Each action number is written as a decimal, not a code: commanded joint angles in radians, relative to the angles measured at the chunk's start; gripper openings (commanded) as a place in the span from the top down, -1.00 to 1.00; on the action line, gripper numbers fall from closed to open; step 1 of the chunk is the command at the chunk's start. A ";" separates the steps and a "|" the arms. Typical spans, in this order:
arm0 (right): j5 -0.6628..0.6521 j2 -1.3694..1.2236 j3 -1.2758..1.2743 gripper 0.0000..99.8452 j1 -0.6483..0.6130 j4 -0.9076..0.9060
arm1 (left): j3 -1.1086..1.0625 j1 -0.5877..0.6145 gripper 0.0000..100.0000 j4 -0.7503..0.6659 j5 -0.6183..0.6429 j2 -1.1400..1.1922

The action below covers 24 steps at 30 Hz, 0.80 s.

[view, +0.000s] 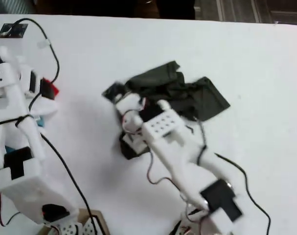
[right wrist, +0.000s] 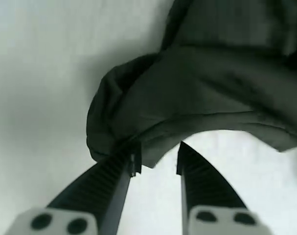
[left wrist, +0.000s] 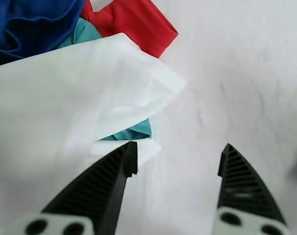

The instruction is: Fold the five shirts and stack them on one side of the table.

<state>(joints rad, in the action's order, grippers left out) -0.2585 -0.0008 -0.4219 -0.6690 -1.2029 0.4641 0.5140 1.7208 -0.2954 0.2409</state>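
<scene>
Across the desk (view: 265,63): a plain white top carries both arms and all the cloth.
Right arm (view: 182,156): stretches from the near edge toward the desk's middle, its wrist over the dark shirt.
Left arm (view: 21,171): stands along the left edge, above a pile of cloth.
Dark shirt (view: 187,93): lies crumpled and unfolded near the desk's middle, a little toward the far edge.
White shirt (left wrist: 55,112): lies on top of the pile at the left edge, one corner pointing out onto bare desk.
Blue shirt (left wrist: 31,24): bunched beside the white one.
Red shirt (left wrist: 133,22): a flat corner showing past the white shirt.
Teal shirt (left wrist: 131,132): peeks out from under the white shirt.
Left gripper (left wrist: 180,154): jaws spread wide, holding nothing, above bare desk just beside the white shirt's corner.
Right gripper (right wrist: 158,149): jaws narrowly apart, tips at the dark shirt's rumpled hem, one finger touching the cloth.
</scene>
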 commanded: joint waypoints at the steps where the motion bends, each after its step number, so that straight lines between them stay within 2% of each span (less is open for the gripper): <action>1: 0.011 -0.097 0.046 0.75 -0.031 0.015 | 0.001 0.003 0.44 -0.020 0.012 -0.052; 10: 0.009 -0.154 0.175 0.75 -0.127 -0.073 | -0.021 0.069 0.44 -0.029 0.005 -0.048; 18: 0.006 -0.171 0.180 0.75 -0.130 -0.051 | -0.013 0.120 0.44 -0.026 0.005 -0.048; 24: 0.003 -0.305 0.186 0.80 -0.125 -0.044 | -0.013 0.123 0.44 -0.021 0.005 -0.054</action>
<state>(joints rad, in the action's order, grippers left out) -0.2524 -0.2616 -0.2731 -0.7917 -1.2520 0.4396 0.6245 1.7100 -0.2954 0.2409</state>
